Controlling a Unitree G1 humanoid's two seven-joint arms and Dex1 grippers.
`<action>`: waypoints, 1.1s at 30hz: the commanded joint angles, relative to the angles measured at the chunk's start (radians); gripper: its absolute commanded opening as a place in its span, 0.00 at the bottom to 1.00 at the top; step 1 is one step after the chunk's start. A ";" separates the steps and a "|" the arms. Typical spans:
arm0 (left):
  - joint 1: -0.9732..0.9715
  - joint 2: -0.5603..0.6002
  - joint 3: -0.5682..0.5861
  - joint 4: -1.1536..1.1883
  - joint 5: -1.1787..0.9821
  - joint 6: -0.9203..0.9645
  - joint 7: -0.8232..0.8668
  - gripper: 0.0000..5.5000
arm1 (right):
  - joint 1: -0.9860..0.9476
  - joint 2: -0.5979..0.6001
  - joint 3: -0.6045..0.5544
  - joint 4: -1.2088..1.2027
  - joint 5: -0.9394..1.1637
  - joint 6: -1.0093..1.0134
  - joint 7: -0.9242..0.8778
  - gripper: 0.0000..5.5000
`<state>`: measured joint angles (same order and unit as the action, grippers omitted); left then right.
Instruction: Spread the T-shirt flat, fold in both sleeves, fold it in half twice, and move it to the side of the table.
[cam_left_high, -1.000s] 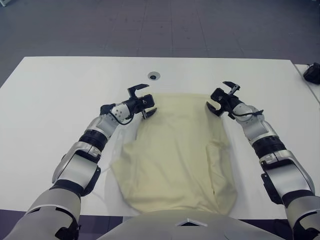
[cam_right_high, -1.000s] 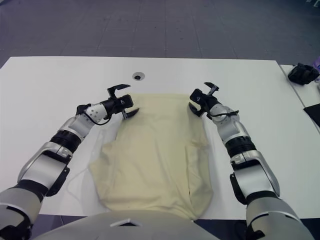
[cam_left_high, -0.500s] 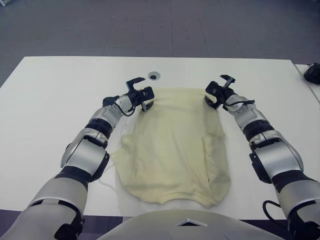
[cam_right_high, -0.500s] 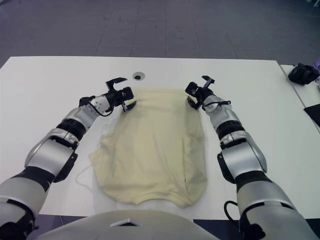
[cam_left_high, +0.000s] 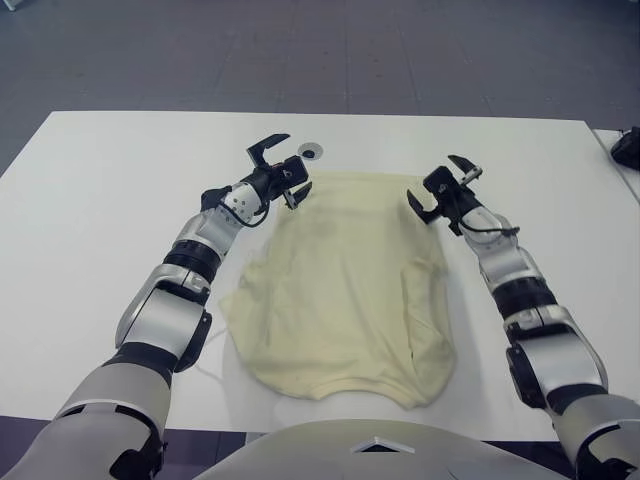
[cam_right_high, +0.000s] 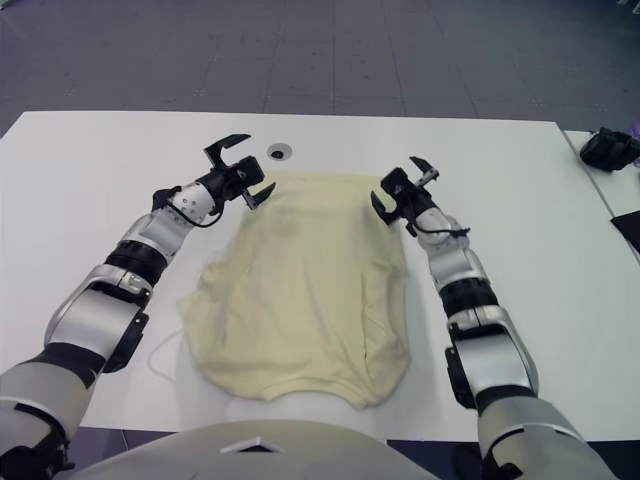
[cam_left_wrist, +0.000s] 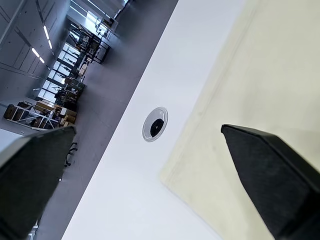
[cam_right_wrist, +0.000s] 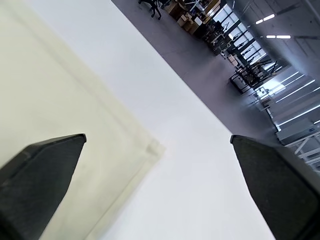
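- White table (cam_left_high: 120, 180) spans the head view.
- Left gripper (cam_left_high: 282, 170), fingers spread and empty, hovers upper centre-left at the T-shirt's (cam_left_high: 340, 290) far left corner.
- Right gripper (cam_left_high: 442, 188), likewise spread, is at the far right corner, perhaps brushing cloth.
- T-shirt lies mid-frame, rumpled lower right; a cable hole (cam_left_high: 310, 151) sits just above it.

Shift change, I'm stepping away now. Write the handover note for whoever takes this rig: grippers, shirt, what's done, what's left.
Left gripper: open, empty, over the T-shirt's far left corner.
Right gripper: open, empty, over the far right corner.
T-shirt: cream, lying in the middle of the white table. Its far edge is straight, just short of the cable grommet. Its near end is rounded and bunched, with a crease along its right side.
Done: shirt roughly laid out, far edge straight.
Left: flatten the near end, fold in both sleeves, fold in half twice, move it to the table's side.
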<state>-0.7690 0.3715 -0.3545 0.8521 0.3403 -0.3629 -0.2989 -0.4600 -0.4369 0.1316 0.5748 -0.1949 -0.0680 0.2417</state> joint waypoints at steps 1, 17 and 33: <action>0.201 0.134 0.131 -0.518 -0.145 0.011 -0.117 0.98 | 0.380 -0.118 -0.212 -0.775 0.205 0.228 0.152 0.97; 0.598 0.048 0.233 -1.030 -0.211 0.317 -0.059 0.98 | 0.901 -0.041 -0.296 -1.075 0.211 0.126 0.136 0.97; 0.518 0.006 0.127 -0.790 -0.113 0.247 -0.060 0.98 | 1.011 -0.142 -0.244 -1.029 -0.045 0.256 0.185 0.97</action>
<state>-0.2209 0.3982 -0.2025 -0.0182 0.2041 -0.0956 -0.3643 0.4861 -0.5581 -0.0836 -0.4249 -0.2033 0.1102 0.4122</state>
